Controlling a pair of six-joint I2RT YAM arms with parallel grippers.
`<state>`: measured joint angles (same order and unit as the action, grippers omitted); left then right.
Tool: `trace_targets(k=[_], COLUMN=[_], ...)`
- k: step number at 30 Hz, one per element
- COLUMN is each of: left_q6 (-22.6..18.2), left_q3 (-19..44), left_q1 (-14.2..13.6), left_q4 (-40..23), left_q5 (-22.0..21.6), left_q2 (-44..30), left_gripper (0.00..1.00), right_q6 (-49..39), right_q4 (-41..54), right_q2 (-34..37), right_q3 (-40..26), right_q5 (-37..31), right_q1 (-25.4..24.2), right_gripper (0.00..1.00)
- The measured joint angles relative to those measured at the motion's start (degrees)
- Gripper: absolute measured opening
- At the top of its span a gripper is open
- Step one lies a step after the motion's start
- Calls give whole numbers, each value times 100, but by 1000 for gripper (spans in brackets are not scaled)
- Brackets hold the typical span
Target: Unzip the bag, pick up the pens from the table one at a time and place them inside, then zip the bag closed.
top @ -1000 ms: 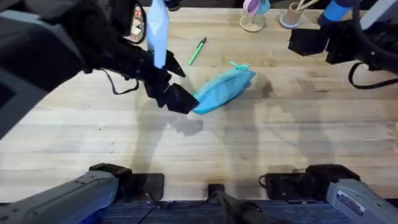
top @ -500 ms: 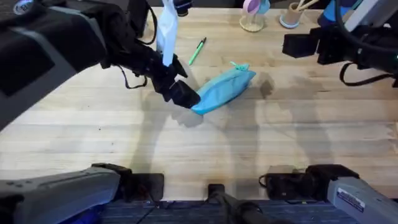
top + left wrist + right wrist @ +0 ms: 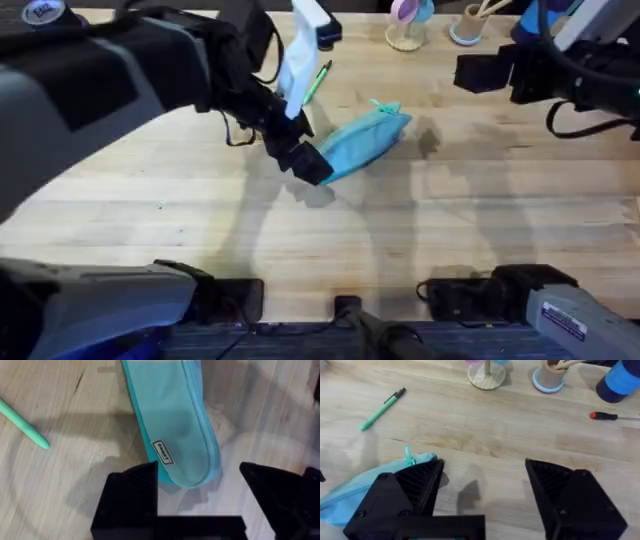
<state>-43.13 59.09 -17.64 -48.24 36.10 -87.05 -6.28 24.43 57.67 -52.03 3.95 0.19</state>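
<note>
A: Where is the bag (image 3: pixel 362 143)?

B: It lies slanted near the middle of the counter (image 3: pixel 420 240), its teal pull (image 3: pixel 381 105) at the far end. The left gripper (image 3: pixel 200 495) sits at its near end, jaws wide, one finger on each side of the rounded tip without clamping it.

A: And the pen (image 3: pixel 318 80)?

B: It lies on the wood beyond the bag, just beside the left arm, green with a dark tip.

A: The right side?

B: The right gripper (image 3: pixel 482 485) hovers over the far right of the counter, jaws wide and holding nothing. A black-handled screwdriver (image 3: pixel 611 416) lies near a wooden cup (image 3: pixel 550 375).
</note>
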Motion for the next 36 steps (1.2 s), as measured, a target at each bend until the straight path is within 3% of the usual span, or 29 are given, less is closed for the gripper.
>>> trace_targets(k=[9,13,16,17,25,30,31,36], left_q6=[59,111,104,106,109,109,109,109], left_q3=[0,0,0,0,0,0,0,0], left_q1=[-71,-73,-82,-82,-82,-82,-82,-82], left_q4=[290,330,332,355,373,373,379,379], left_q5=[-136,-143,-147,-153,-142,-144,-145,-145], left_q2=[-328,-332,-336,-345,-389,-389,-388,-389], left_gripper=[990,568,102,61,43,43,43,43], right_q6=[-1,-2,-3,-2,4,-146,-257,-417], right_q4=[1,0,0,0,-2,-4,6,458], right_q2=[0,0,0,0,0,13,258,552], right_q3=[0,0,0,0,0,-2,-3,-229], right_q5=[0,0,0,0,155,876,1595,1879], right_q1=[0,0,0,0,0,0,38,281], right_gripper=[997,997,997,996,997,996,996,996])
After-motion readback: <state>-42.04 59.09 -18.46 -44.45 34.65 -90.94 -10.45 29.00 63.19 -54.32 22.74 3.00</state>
